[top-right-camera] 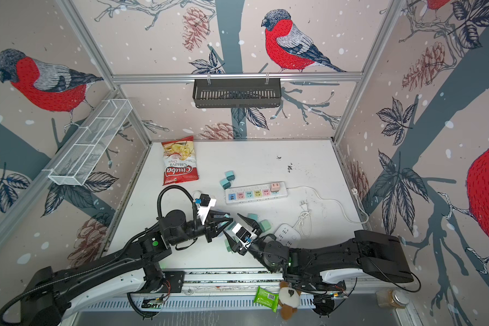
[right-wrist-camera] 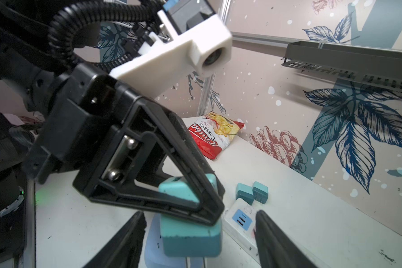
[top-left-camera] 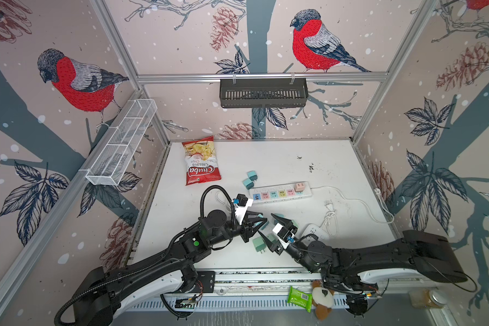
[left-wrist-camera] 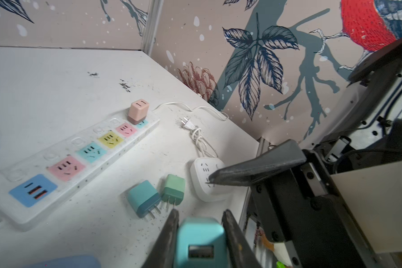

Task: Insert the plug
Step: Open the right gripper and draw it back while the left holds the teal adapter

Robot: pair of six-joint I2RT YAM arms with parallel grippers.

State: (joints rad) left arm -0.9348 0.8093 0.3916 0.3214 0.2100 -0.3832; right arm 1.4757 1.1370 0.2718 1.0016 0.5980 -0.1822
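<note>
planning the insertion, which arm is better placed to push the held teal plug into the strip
Left. The left jaws are shut on the teal plug, and the power strip lies in plain sight ahead in the left wrist view. The right jaws stand open, gripping nothing.

Power strip (top-left-camera: 281, 192): I see it lying across the middle of the table (top-left-camera: 266, 158).
Chips bag (top-left-camera: 201, 161): behind the strip, far to the left.
Loose plugs (top-left-camera: 249, 184): just behind the strip's left end.
Seated plug (top-left-camera: 300, 186): stuck in the strip's right end.
Socket box (top-left-camera: 316, 231): in front of the strip, to the right.
Two more plugs (left-wrist-camera: 144, 199): side by side, between the strip and the socket box.
Held plug (left-wrist-camera: 201, 239): in front of the strip, between the fingers of my left gripper (top-left-camera: 259, 220).
</note>
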